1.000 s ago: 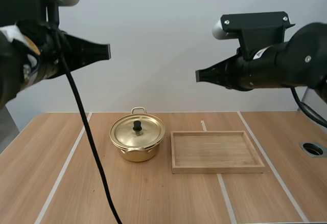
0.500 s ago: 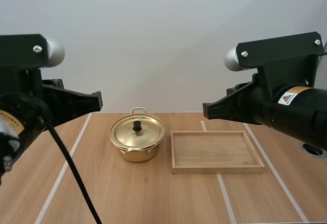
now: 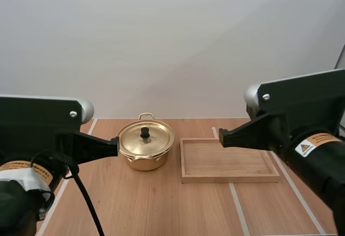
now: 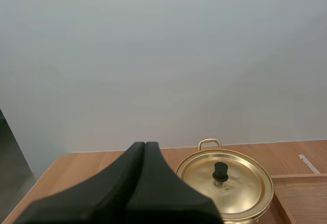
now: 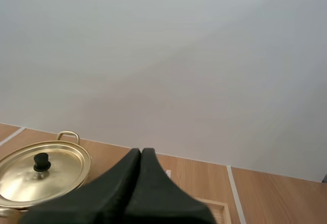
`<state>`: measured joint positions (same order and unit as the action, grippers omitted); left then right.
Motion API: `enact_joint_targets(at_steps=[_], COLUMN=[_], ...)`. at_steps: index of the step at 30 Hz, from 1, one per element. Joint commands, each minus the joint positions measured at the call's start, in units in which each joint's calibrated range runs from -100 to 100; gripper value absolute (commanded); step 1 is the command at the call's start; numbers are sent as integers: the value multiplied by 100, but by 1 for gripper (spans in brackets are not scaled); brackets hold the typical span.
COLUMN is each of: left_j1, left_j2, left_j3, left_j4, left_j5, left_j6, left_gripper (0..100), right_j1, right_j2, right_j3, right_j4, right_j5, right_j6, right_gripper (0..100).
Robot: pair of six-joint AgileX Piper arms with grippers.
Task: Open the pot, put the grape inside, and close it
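Note:
A golden pot (image 3: 145, 148) stands on the wooden table, its lid (image 3: 146, 137) on with a black knob (image 3: 145, 132). My left gripper (image 3: 114, 146) hangs just left of the pot, fingers together as one dark wedge (image 4: 144, 147); the pot (image 4: 225, 184) lies ahead of it. My right gripper (image 3: 222, 138) hovers over the wooden tray (image 3: 228, 159), also shut (image 5: 141, 152); the pot (image 5: 42, 174) sits off to its side. Both hold nothing.
The shallow wooden tray has nothing in it and lies right of the pot. Pale lines (image 3: 238, 206) run along the tabletop. A plain grey wall stands behind the table.
The left arm has come down from high above the table. The left gripper now sits beside the pot and the right one over the tray. Pot and tray have not moved.

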<state>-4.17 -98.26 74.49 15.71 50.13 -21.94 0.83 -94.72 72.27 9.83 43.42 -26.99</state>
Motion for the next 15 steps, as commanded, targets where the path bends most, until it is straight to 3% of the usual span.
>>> enact_joint_targets(at_steps=[1, 9, 15], left_j1=[1, 262, 302], left_j2=[-35, -35, -35], left_j3=[301, 1009, 1590], left_j4=[4, 4, 4], left_j5=[-747, -1909, -2260], left_j6=[64, 191, 191], left_gripper=[0, 0, 0], right_j1=[11, 4, -55], right_j2=[-45, -45, -45], right_j3=[421, 1290, 1324], right_j4=[-174, -186, -149], right_j5=[-680, -1798, -1840], right_j6=[-37, -37, -18], right_gripper=[0, 0, 0])
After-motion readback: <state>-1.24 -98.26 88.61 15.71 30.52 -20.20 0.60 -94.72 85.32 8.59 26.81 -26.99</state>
